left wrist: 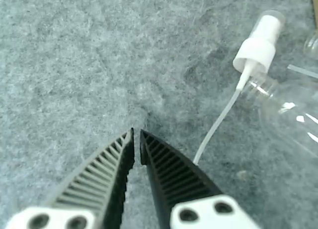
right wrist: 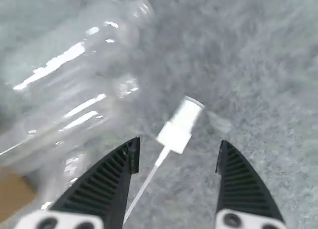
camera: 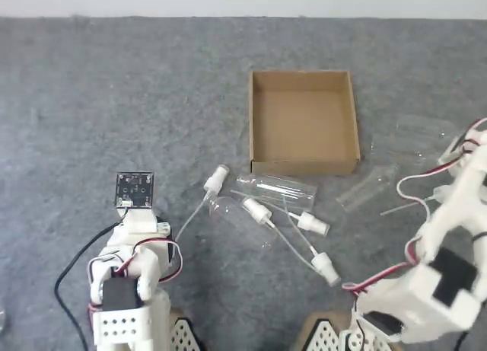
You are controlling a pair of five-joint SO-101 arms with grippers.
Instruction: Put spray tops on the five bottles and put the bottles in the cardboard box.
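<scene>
The spray top (right wrist: 180,123) lies on the grey bench (camera: 106,100) in the gap between my right fingers (right wrist: 179,143). They stand wide apart and touch nothing. Its long axis runs away from me, with the cap at the far end and the thin tube trailing back past one finger. Just beside it, clear bottles (right wrist: 74,85) lie on their sides.

From above, the cardboard box (camera: 255,122) sits open in the upper middle of the frame. Just below its front wall, a first bottle (camera: 278,188) lies flat with its long axis nearly left to right. A second bottle (camera: 237,218) lies slanted under that one, its neck toward the upper left. Loose tops lie scattered around these two bottles: one (camera: 217,180) at the left, one (camera: 259,212) in the middle, and two (camera: 313,224) (camera: 326,267) toward the lower right. Three more bottles (camera: 369,187) (camera: 415,141) lie to the right of the box.

My left fingers (left wrist: 136,136) are almost closed, with only a sliver between the tips, and they hold nothing. Ahead of them lies a capped top (left wrist: 258,42) with its cap pointing away from me. Its tube runs back toward my fingers, beside the second bottle's neck.
</scene>
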